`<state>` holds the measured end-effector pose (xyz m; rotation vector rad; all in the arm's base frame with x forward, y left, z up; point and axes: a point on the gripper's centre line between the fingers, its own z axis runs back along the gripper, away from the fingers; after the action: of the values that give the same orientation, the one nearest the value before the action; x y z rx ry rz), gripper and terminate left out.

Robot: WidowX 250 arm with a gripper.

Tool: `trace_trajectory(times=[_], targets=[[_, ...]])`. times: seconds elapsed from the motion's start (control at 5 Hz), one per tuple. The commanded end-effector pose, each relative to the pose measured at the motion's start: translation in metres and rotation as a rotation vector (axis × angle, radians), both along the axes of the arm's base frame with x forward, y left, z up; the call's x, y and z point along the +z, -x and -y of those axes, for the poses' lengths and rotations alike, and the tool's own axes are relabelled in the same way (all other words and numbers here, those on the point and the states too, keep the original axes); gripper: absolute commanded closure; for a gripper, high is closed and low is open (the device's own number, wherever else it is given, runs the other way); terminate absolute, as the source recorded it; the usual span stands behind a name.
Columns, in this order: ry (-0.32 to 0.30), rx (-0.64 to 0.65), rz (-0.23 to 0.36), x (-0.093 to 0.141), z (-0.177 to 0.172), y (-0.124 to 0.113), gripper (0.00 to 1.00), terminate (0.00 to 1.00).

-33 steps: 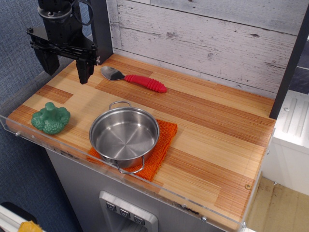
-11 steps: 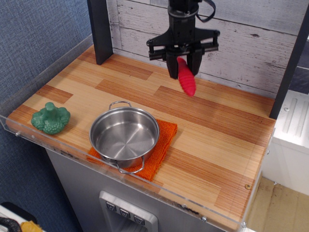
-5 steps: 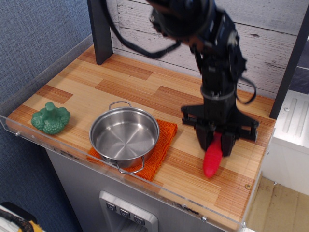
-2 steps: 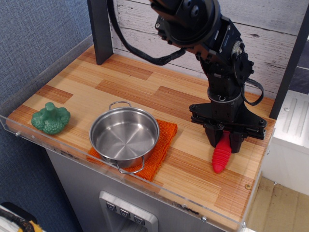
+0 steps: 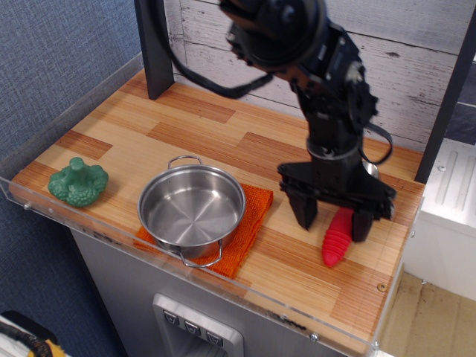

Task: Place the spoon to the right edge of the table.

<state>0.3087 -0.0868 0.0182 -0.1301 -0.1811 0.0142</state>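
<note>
The spoon (image 5: 336, 239) lies on the table (image 5: 223, 141) near its right edge; its ribbed red handle points toward the front, and a bit of the silver bowl shows behind the arm at the far end. My gripper (image 5: 332, 217) hangs just above the handle with its two black fingers spread wide, one on each side of the spoon and apart from it. It is open and holds nothing.
A steel pot (image 5: 191, 208) stands on an orange woven cloth (image 5: 249, 223) at the front middle. A green broccoli toy (image 5: 78, 182) sits at the front left. A clear acrylic rim (image 5: 245, 301) edges the front. A dark post (image 5: 154, 44) stands at the back left.
The gripper carried the spoon from the back left to the right side, set it on the table, and now its fingers have opened and let go of the handle.
</note>
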Motion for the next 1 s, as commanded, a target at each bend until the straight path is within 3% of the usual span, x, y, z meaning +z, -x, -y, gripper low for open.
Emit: trace_trajectory(times=[0.0, 0.2, 0.4, 0.8], targets=[[0.018, 0.077, 0.109, 0.067, -0.026, -0.017, 0.00, 0.00], [-0.023, 0.158, 0.117, 0.087, -0.046, -0.024, 0.00, 0.00], [-0.073, 0.154, 0.100, 0.098, -0.073, -0.026, 0.00, 0.00], [-0.242, 0.147, 0.036, 0.116, -0.150, -0.005, 0.00, 0.00]])
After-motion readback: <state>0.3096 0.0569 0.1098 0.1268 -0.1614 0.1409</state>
